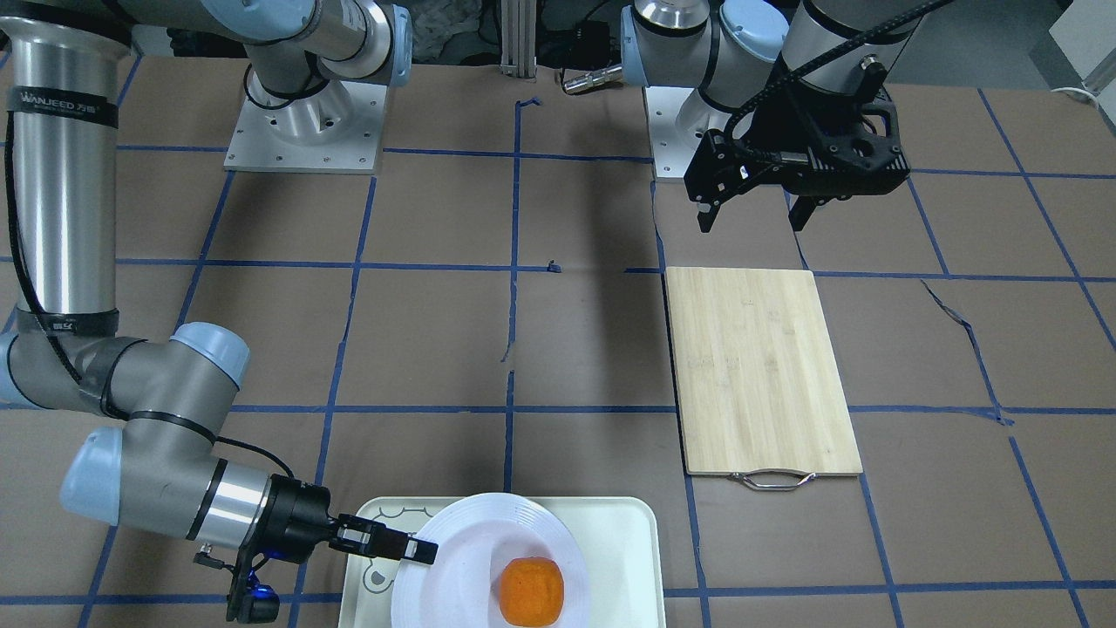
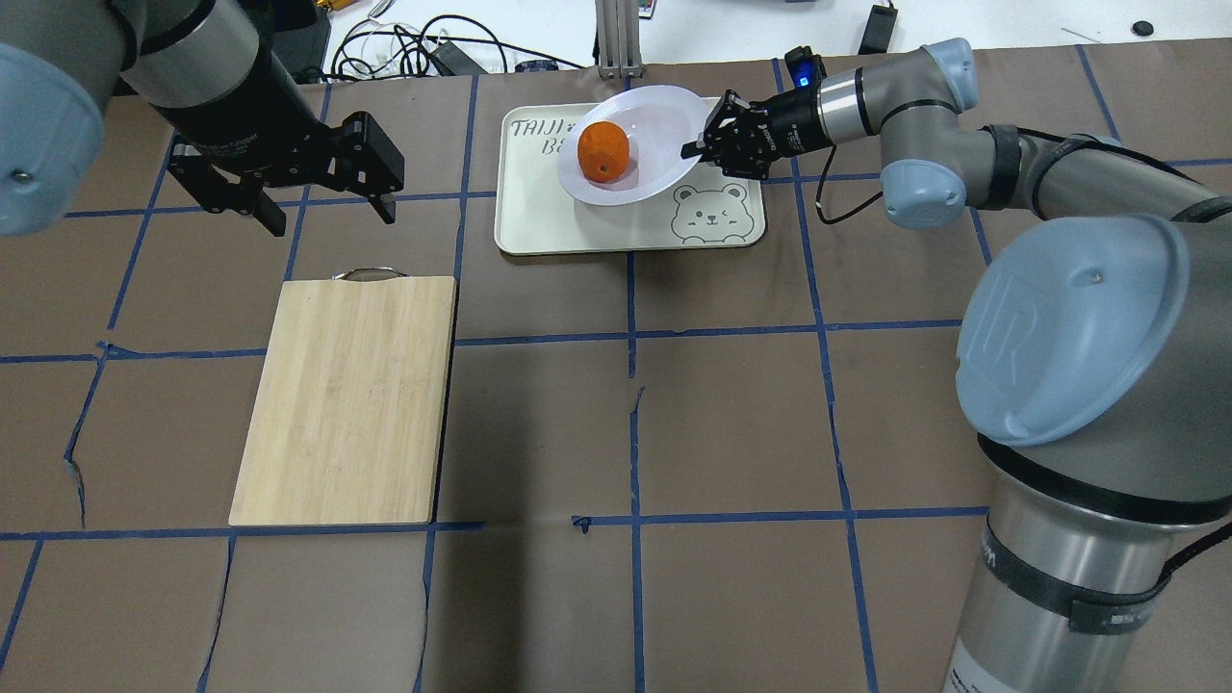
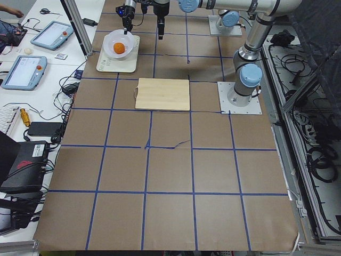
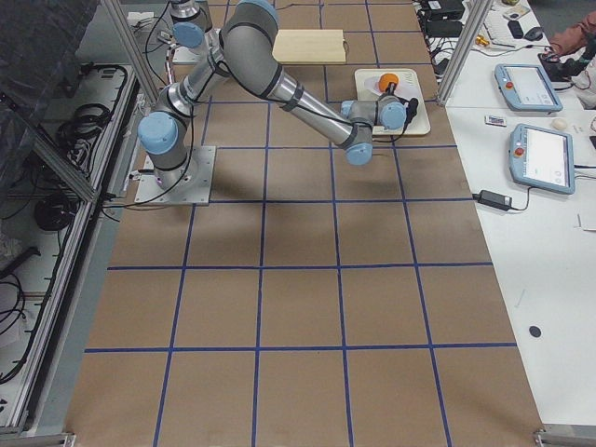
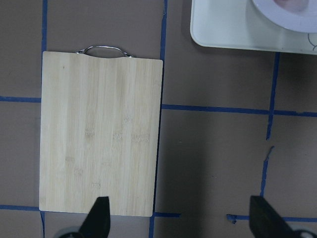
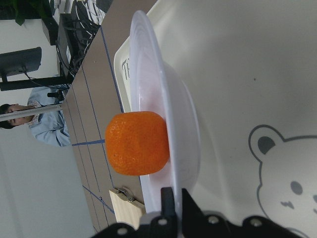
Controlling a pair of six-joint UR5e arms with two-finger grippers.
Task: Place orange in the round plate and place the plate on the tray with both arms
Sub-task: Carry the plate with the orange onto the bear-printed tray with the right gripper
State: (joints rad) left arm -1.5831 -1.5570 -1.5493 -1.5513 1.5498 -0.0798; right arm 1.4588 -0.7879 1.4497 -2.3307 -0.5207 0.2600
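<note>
The orange [image 2: 603,151] sits in the sunken centre of the white round plate [image 2: 664,125]. The plate is over the far part of the pale tray [image 2: 539,212], whose bear face [image 2: 710,213] shows beside it. My right gripper [image 2: 695,146] is shut on the plate's rim, which the right wrist view shows pinched between the fingers [image 6: 168,198], with the orange [image 6: 137,143] just beyond. I cannot tell whether the plate touches the tray. My left gripper [image 2: 327,217] hangs open and empty above the cutting board [image 2: 346,395].
The bamboo cutting board [image 1: 758,366] with its metal handle [image 1: 772,480] lies on the left arm's side. A side table with tablets [image 3: 24,72] and cables runs along the far edge behind the tray. A person's sleeve [image 4: 573,37] shows there.
</note>
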